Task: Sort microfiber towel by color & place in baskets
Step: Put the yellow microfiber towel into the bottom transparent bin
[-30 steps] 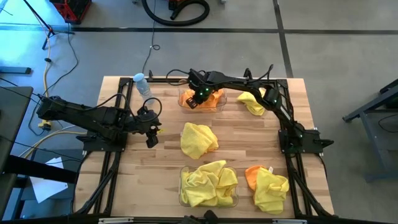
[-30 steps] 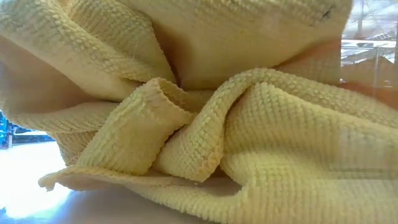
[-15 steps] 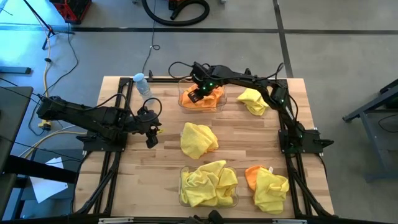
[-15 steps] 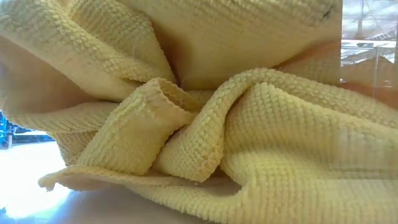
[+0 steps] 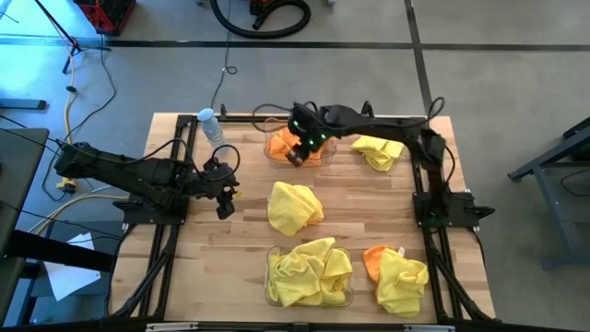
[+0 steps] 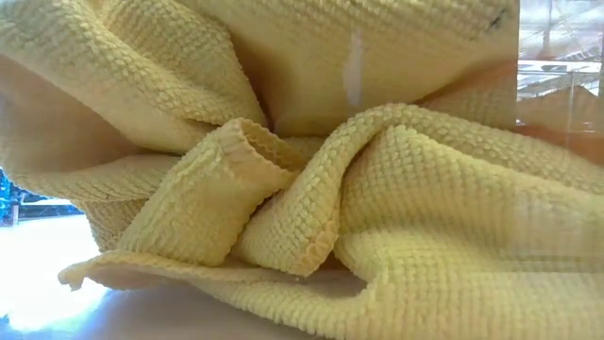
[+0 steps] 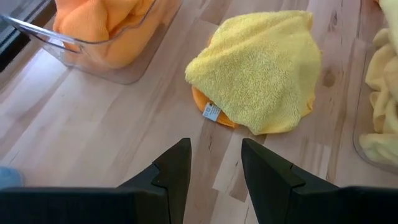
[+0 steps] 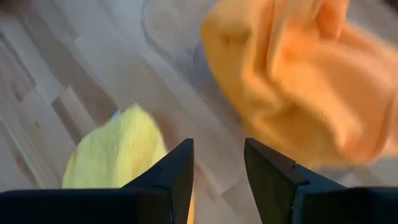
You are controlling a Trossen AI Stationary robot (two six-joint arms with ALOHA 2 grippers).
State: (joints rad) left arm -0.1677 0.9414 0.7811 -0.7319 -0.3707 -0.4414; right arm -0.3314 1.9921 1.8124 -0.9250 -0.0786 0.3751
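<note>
left gripper waits at left of counter, fingers apart, empty. right gripper hangs over far basket of orange towels, fingers apart, empty: drop judged done. next: reach the loose yellow towel at centre, destined for near basket. grey floor beyond.

Crumpled yellow towel filling view, clear basket behind
</note>
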